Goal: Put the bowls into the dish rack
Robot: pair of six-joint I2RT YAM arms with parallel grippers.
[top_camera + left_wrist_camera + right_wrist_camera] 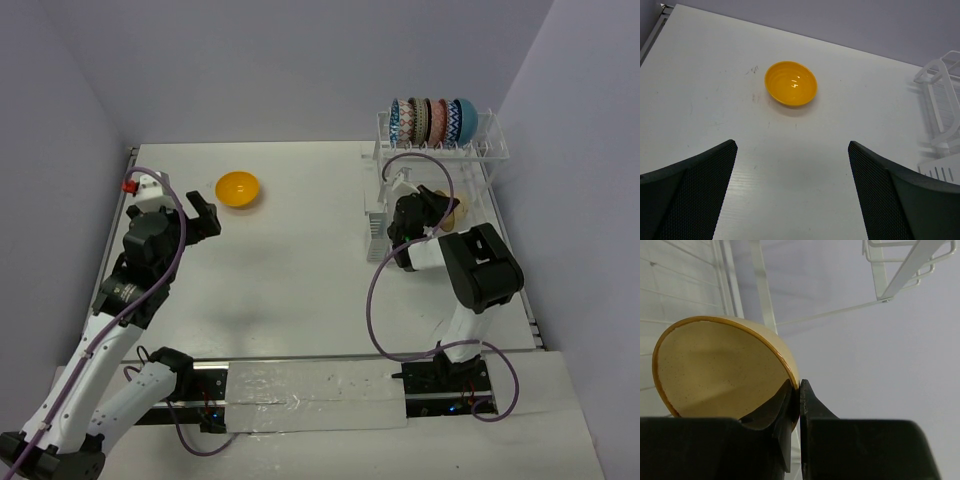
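From above: a row of bowls (pixel 432 121) on edge in the upper level of the rack (pixel 440 152), at the far right of the table (pixel 300 280). At far left, an orange bowl (pixel 237 189), upright and alone. Near it, the left pincer (pixel 205 218), open and empty. By the rack's lower level, the right pincer (pixel 428 208), with a tan bowl (pixel 452 208) partly hidden behind it. From the left wrist: orange bowl (pixel 791 83) ahead on bare table, mouth up, well apart from both fingers (pixel 695 190); wide gap between them, nothing held; a corner of the rack (pixel 942 107) at the right edge. From the right wrist: pincer (pixel 799 390) closed tight on the rim of the tan bowl (pixel 715 370), one finger inside, the other outside; bowl tilted on edge, hollow toward the camera, in front of white bars of the rack (pixel 764 290).
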